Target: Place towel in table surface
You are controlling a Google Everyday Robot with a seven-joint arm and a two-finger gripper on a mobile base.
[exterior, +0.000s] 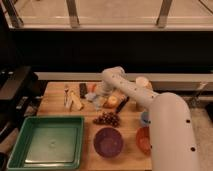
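gripper (96, 93) low over towel (92, 99) on wooden table (53, 103); whether it holds anything, cannot tell.

single view, set high behind my arm (167, 117), facing forward and down across the table (55, 106). mid range: the whole tabletop fits, tray (45, 142) at near left, dark wall (100, 50) past the far edge. my arm fills the lower right. gripper (98, 94) sits low at the table's far middle.
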